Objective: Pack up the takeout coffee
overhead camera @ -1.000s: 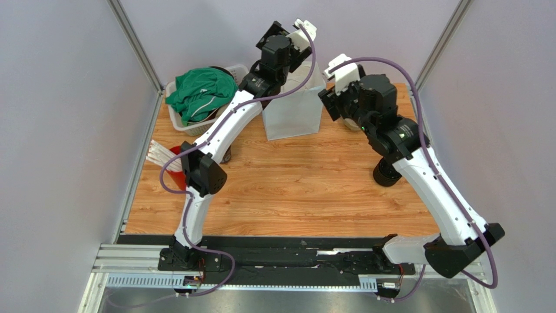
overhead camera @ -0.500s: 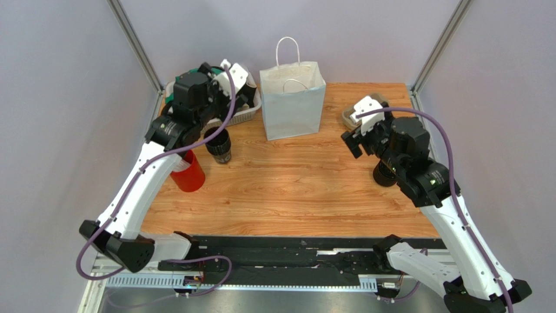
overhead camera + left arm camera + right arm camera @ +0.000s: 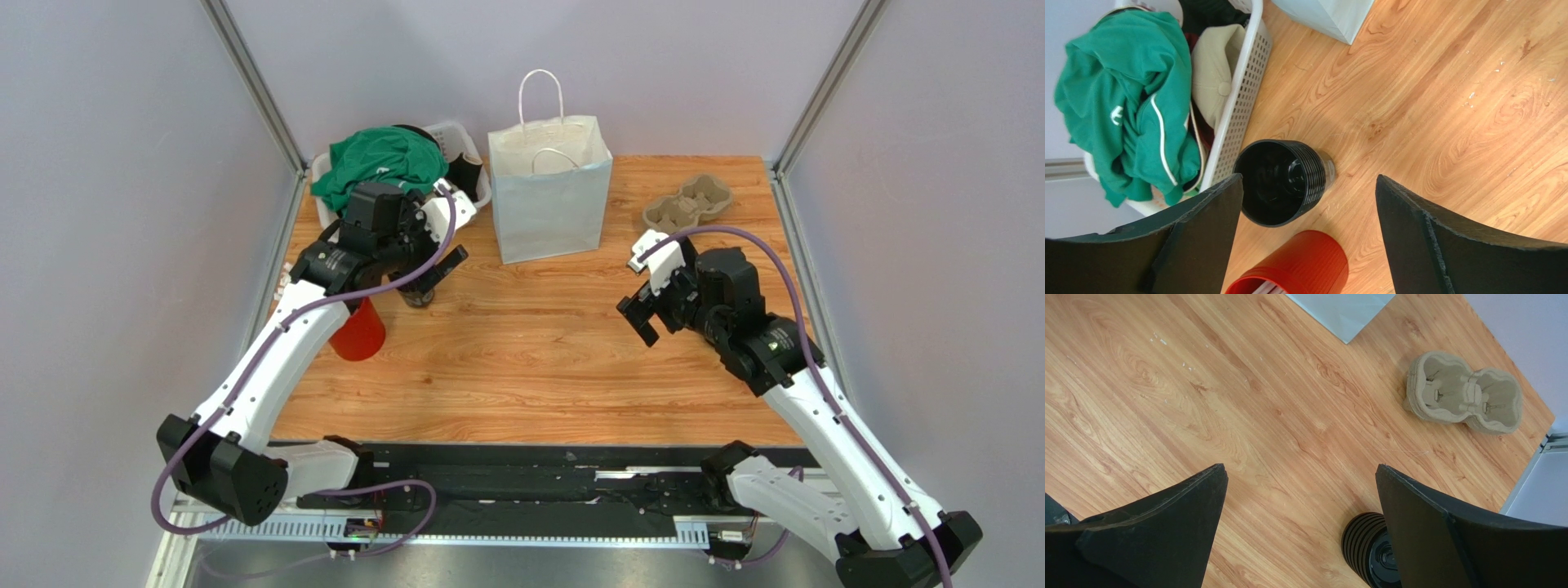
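Left gripper [image 3: 1308, 187]: fingers spread wide apart, holding nothing. A small stack of empty black plastic cups stood upright on the wooden table [image 3: 552, 355] beyond the fingertips. It lay nearer one finger than the other, and no contact with it was visible. Its dark top was open, with no lid. The stack stood near the table's left edge, toward the far-left corner. A red plastic cup [image 3: 1296, 269] stood just beside it on the near side. A white slatted basket [image 3: 1244, 92] holding a green garment [image 3: 1125, 98] stood just beyond it. A white paper bag with handles [image 3: 550, 196] stood at the middle of the far edge.

Right gripper [image 3: 1301, 474]: fingers likewise wide apart and empty, well apart from the stack of cups. A short black ribbed round piece [image 3: 1367, 545] lay below it near the right edge. A brown moulded-pulp cup carrier [image 3: 1465, 395] lay at the far-right corner.
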{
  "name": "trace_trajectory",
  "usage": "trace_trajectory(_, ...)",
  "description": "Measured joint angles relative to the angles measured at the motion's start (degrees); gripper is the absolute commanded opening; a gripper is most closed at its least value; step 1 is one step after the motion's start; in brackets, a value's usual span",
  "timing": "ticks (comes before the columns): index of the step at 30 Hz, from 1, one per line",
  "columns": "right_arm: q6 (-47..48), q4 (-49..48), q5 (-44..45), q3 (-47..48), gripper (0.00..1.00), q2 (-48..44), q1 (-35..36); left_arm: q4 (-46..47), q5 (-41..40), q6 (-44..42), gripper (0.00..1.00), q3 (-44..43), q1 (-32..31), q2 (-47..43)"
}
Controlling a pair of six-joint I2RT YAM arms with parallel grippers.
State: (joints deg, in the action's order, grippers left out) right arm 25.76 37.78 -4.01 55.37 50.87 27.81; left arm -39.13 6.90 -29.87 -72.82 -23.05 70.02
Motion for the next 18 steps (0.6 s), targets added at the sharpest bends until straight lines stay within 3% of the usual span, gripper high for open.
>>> trace_trajectory(5, -0.5, -2.1, 0.3, -0.2, 0.99, -1.2, 0.0, 0.7, 4.5, 0.0, 0.81, 0.0, 3.9, 4.2)
trace_trajectory(7, -0.5, -2.5, 0.6, -0.3, 0.99, -1.2, 0.0, 1.2, 5.5, 0.2, 0.75, 0.0, 5.4, 5.9)
trace_trajectory(13, -0.4, -3.8, 2.1, -1.1, 0.99, -1.1, 0.4, 1.9, 7.4, 2.3, 0.47, 0.0, 7.7, 9.5)
trace_trajectory(18, 0.0, -4.5, 3.6, -1.9, 0.99, -0.3, 2.3, 2.1, 7.3, 3.5, 0.46, 0.0, 7.8, 12.3)
